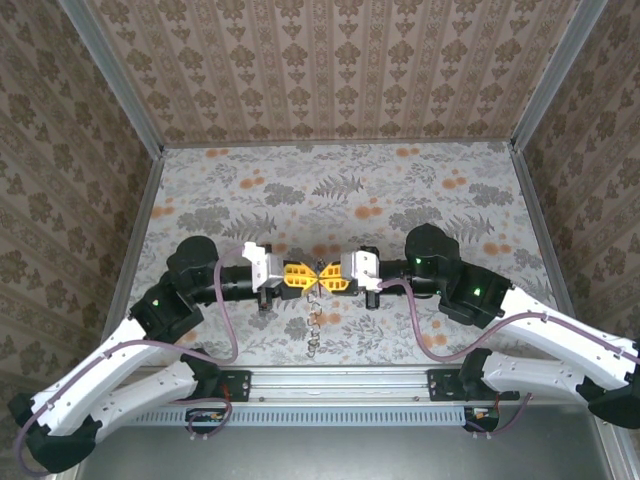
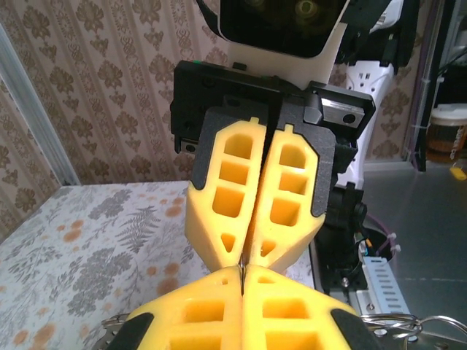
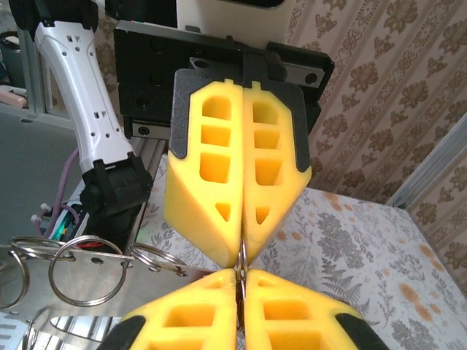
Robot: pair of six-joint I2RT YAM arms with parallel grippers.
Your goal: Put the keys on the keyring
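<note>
My left gripper (image 1: 312, 276) and right gripper (image 1: 333, 276) meet tip to tip above the near middle of the table. Between them is the thin metal keyring (image 3: 241, 259), and only the left pair of yellow fingers is shut on it. In the left wrist view my left gripper (image 2: 242, 273) pinches a sliver of the ring (image 2: 241, 267) edge-on, with the right gripper's fingers (image 2: 284, 211) facing it. In the right wrist view my right gripper (image 3: 239, 274) is opening around the ring. A short chain (image 1: 315, 320) with small metal parts dangles below the tips. The keys' coloured heads are hidden.
Several loose split rings (image 3: 80, 270) hang at the left of the right wrist view beside a flat metal piece (image 3: 102, 299). The floral table (image 1: 340, 190) is walled by patterned panels. A metal rail (image 1: 340, 378) runs along the near edge.
</note>
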